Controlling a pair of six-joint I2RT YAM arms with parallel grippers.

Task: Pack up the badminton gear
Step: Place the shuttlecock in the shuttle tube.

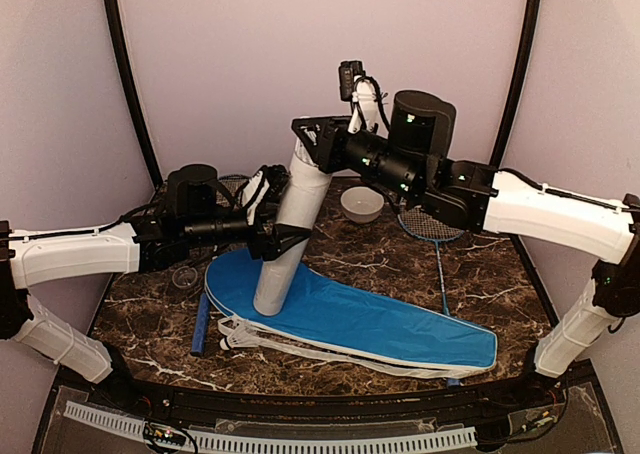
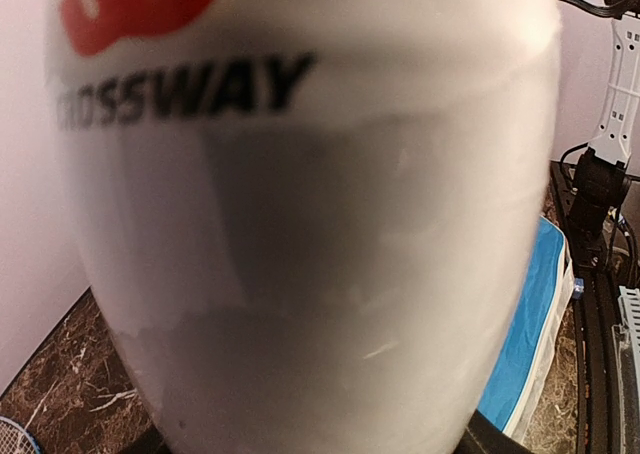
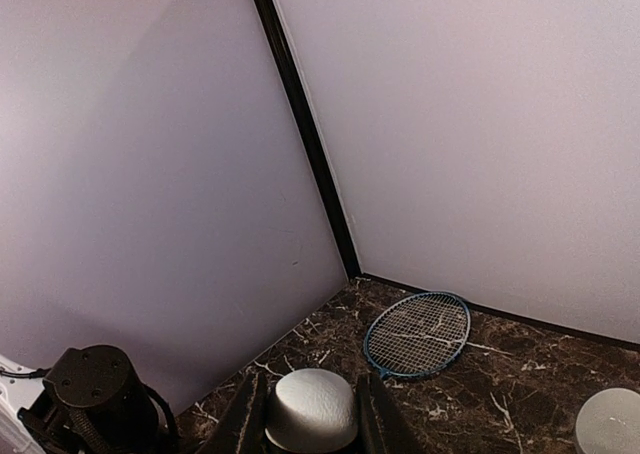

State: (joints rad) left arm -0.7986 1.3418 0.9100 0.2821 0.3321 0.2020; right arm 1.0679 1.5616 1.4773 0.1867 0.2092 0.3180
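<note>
One tilted tube held above cover: left gripper clamps midway, right gripper holds shuttlecock at top.

Booth: pale lilac walls, marble-look tabletop
Walls fill upper frame, soft even light; black curved struts upper left & right; tabletop dk brown w/ white veins, centre; white slotted strip along bottom edge.

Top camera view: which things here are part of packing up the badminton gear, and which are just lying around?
Part of the job:
- white tube
- blue racket cover
- right racket
- left racket

Just lying about:
- small white bowl
</note>
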